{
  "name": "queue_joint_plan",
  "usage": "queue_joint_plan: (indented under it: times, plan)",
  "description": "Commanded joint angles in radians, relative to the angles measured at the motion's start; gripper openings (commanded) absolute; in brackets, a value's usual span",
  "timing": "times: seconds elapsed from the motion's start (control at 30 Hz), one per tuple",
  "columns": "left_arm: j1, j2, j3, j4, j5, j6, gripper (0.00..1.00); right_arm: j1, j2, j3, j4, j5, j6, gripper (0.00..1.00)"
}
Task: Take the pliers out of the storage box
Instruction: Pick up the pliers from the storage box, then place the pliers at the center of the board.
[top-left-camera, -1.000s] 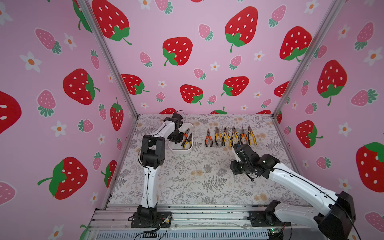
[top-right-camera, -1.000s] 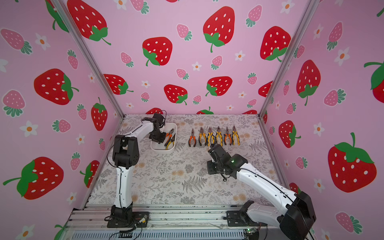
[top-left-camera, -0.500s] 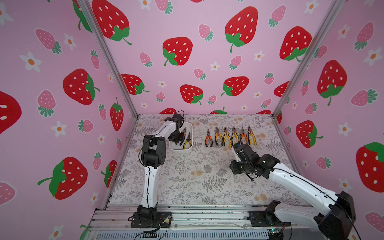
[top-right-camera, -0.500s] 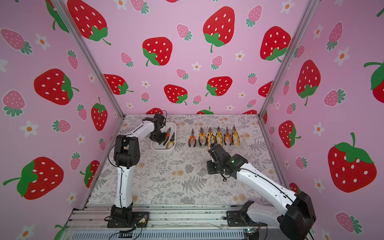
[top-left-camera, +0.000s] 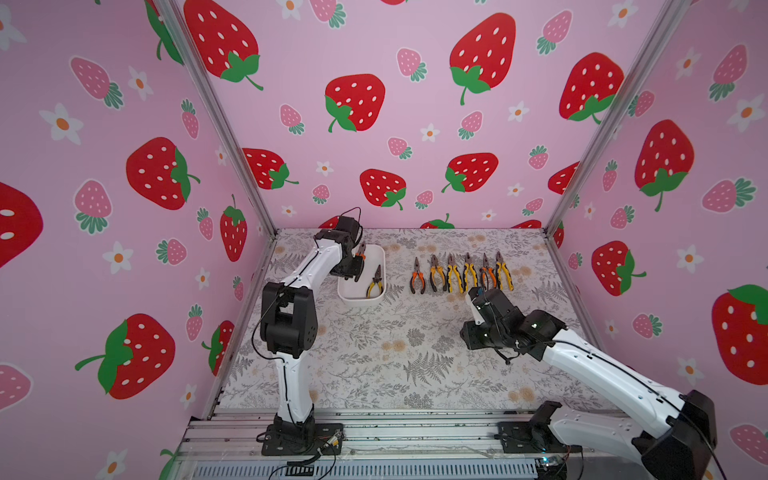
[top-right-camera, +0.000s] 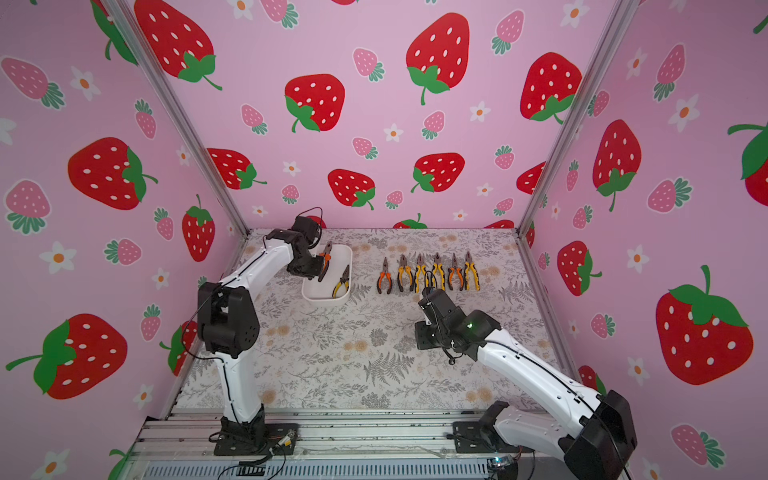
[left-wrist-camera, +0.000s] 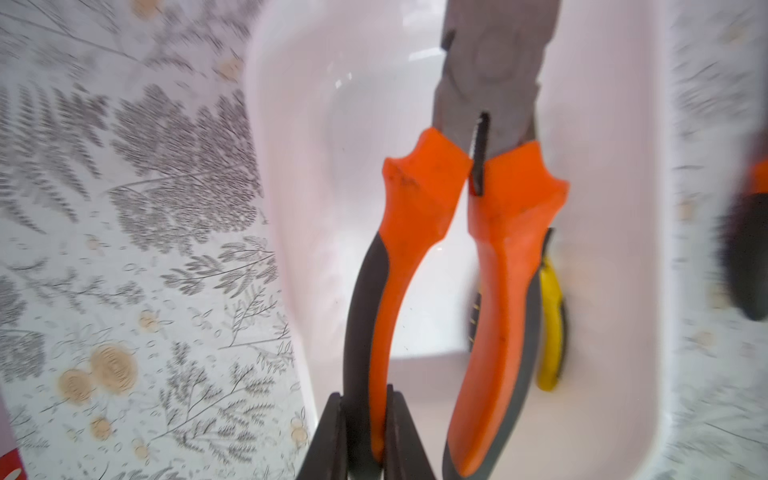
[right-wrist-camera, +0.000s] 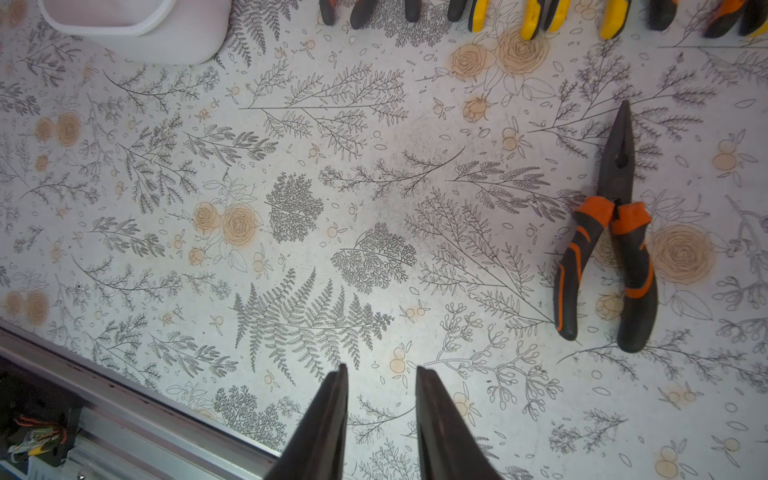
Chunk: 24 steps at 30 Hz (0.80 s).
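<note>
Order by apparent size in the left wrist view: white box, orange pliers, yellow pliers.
1. White box, filling most of the picture.
2. Orange pliers, in the left tool; nearness to the camera enlarges them.
3. Yellow pliers, mostly hidden behind them; real size unsure.

- Both top views hang high over the near edge of the table (top-left-camera: 374, 353), tilted down toward the back wall (top-left-camera: 395, 124), and cover almost the same whole scene.
- The left wrist view sits close behind the left hand (left-wrist-camera: 365, 399) and looks into the storage box (left-wrist-camera: 316, 124).
- The right wrist view looks down past the right hand (right-wrist-camera: 381, 368) from farther off. It shares the box's corner and the row of pliers (right-wrist-camera: 536, 16) with the top views.
</note>
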Motion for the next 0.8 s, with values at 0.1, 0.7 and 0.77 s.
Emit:
queue_joint_plan:
  times: [0.1,0.7,0.77]
  plan:
    - [-0.159,-0.325,-0.245,0.104,-0.048,-0.048,0.0,0.008,0.099,0.133,0.03,-0.084,0.003,0.33]
    - [-0.595,-0.623,-0.627,0.24,-0.533,-0.182,0.0,-0.051,0.461,0.668,-0.03,-0.188,0.344,0.46]
    - [-0.612,-0.633,-0.65,0.26,-0.56,-0.178,0.0,-0.053,0.475,0.703,-0.052,-0.188,0.366,0.46]
